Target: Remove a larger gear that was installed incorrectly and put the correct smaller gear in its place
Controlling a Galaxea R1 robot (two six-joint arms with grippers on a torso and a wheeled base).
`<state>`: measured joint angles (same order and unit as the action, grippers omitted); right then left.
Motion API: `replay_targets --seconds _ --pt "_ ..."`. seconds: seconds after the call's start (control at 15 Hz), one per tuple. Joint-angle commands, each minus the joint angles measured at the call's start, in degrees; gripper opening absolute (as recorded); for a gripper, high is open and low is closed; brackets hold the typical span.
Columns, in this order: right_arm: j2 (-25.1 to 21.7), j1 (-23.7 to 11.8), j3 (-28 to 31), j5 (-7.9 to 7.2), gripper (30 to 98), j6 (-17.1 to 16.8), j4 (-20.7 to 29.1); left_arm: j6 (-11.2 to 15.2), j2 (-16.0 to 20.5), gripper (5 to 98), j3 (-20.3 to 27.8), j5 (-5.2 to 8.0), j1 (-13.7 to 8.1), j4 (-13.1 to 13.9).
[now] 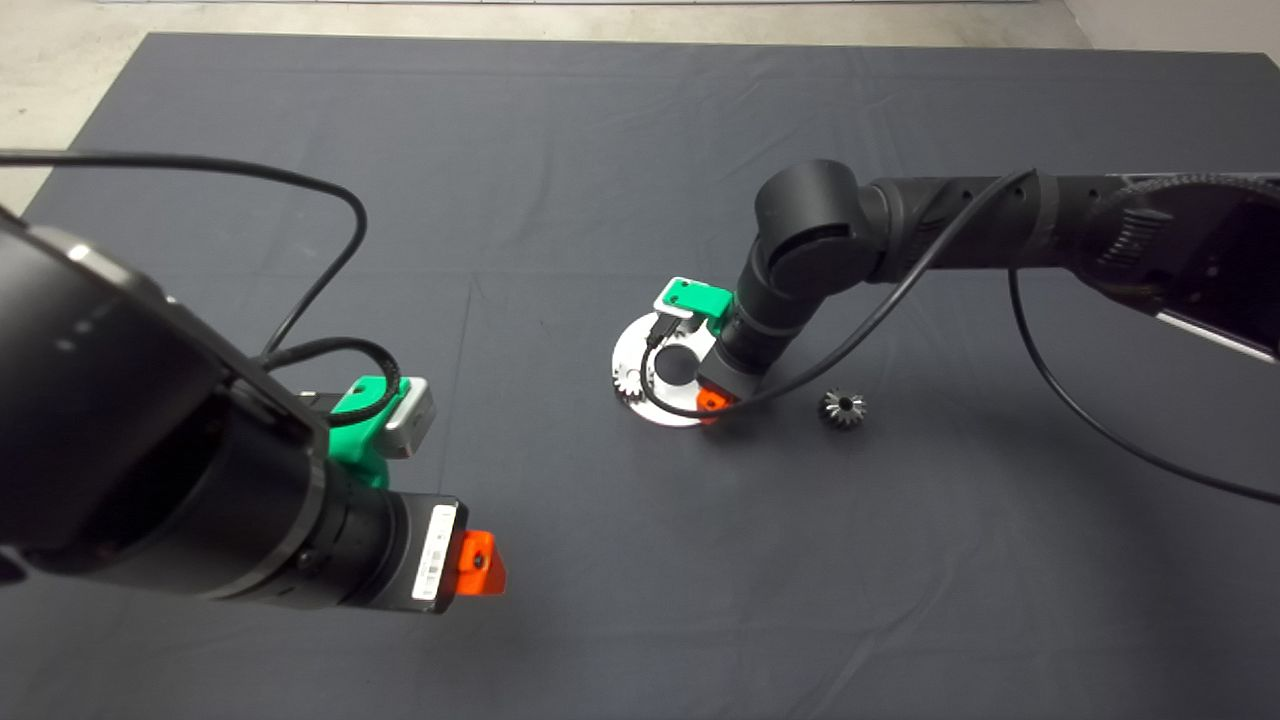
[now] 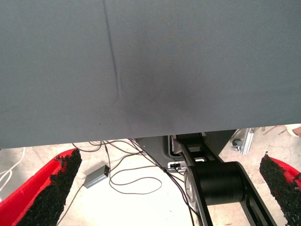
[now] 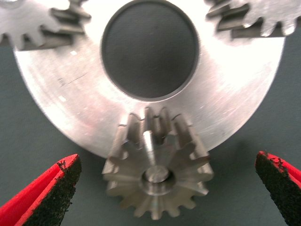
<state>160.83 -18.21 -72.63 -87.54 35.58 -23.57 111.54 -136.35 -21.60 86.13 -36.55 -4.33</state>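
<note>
Right gripper (image 3: 164,188) over the larger gear (image 3: 157,176), jaws spread, nothing pinched yet.
Near to far: left gripper (image 2: 164,188) hangs idle at the mat's (image 1: 560,140) near-left, jaws spread and empty. Right gripper straddles the larger gear, which sits on a pin at the near-right rim of the round plate (image 3: 235,103); 2 pale small gears (image 3: 33,26) sit on the left and far rim. The smaller gear (image 1: 843,408) lies loose on the mat just right of the plate. Larger gear looks rigid, dense, slick metal; I'd pinch across opposite tooth flanks and lift straight off the pin.
</note>
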Motion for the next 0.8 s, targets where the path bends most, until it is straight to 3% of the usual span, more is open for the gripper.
replay_targets --seconds 0.0,0.73 --pt "1.5 -0.9 -1.1 -6.86 97.8 0.0 -2.8 -0.2 -0.1 97.6 1.0 0.27 -1.2 1.1" --pt "1.0 -0.9 -1.0 -6.77 95.4 0.5 -2.5 -0.2 -0.1 97.6 1.0 0.27 -1.2 1.1"
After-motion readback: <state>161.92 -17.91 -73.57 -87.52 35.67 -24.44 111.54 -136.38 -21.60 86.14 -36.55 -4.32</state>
